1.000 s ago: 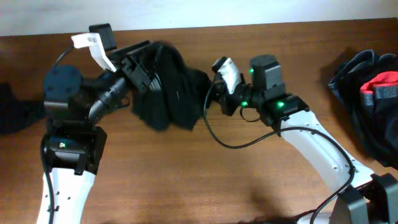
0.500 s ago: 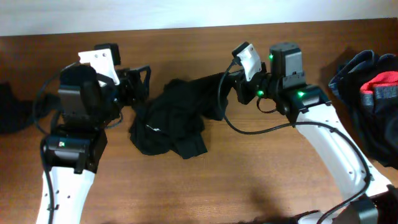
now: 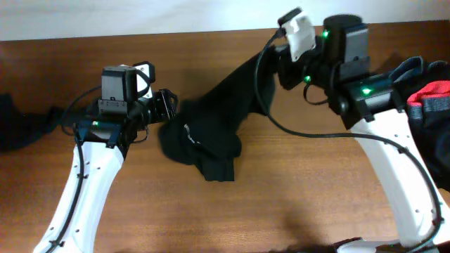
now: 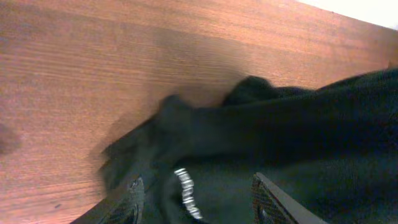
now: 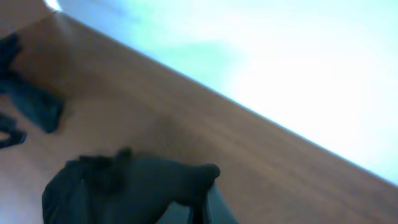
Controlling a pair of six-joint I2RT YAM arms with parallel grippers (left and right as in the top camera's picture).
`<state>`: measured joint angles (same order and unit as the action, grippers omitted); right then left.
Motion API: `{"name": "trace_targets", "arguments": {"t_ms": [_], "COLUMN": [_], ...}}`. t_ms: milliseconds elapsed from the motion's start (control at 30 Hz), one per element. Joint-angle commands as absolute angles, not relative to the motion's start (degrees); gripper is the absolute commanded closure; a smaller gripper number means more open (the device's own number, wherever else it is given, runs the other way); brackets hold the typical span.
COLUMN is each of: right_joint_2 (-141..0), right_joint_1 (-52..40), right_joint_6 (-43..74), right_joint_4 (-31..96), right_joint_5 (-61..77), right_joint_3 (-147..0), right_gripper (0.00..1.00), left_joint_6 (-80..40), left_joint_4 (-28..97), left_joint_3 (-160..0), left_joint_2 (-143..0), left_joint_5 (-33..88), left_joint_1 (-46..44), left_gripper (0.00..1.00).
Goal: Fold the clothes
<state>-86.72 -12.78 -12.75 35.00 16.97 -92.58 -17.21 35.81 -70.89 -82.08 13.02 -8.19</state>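
Note:
A black top of the clothes lies bunched mid-table, with one end pulled up toward the far right. My right gripper is shut on that raised end, and in the right wrist view the cloth hangs from the closed right gripper. My left gripper hovers well above the table by the top's left edge. In the left wrist view the left gripper is open, its fingers set wide apart. The black cloth and a white logo mark lie between them.
A pile of dark clothes with a red piece lies at the table's right edge. Another dark garment lies at the left edge and also shows as a dark garment in the right wrist view. Bare wooden table fills the front.
My left gripper let go of the black top, opened, and came down toward its left edge. The right gripper moved up and to the far right, stretching the cloth.

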Motion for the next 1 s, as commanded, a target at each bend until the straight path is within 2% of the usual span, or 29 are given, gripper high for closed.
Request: {"name": "trace_targets", "arguments": {"t_ms": [0,433,667,867,967], "right_joint_2": [-84.8,-84.8,-84.8,-84.8,-84.8], "right_joint_1": [-12.7,-12.7,-9.9,-6.2,-4.6], "right_joint_6": [-13.3,-14.7,-9.6,-7.7,-6.5], "right_joint_4": [35.0,35.4,35.5,38.0,38.7], "right_joint_5": [10.9,-4.0,-4.6,-0.2,2.2], "right_joint_3": [-97.5,-103.5,-103.5,-103.5,-103.5], "right_gripper": [0.96,0.96,0.96,0.96,0.96], "left_joint_6": [-12.1,6.5,15.2,15.1,13.6], "left_joint_4": [35.6,37.3,41.5,43.1,43.5], "left_joint_3": [-71.4,-71.4,-71.4,-71.4,-71.4], "left_joint_2": [-82.1,-82.1,-82.1,-82.5,-83.9], "left_joint_5": [14.2,33.5,32.7,23.9,15.8], "left_joint_1": [-8.3,-9.9,-16.7,-21.9,-23.3], "left_gripper": [0.45,0.45,0.45,0.45,0.55]}}
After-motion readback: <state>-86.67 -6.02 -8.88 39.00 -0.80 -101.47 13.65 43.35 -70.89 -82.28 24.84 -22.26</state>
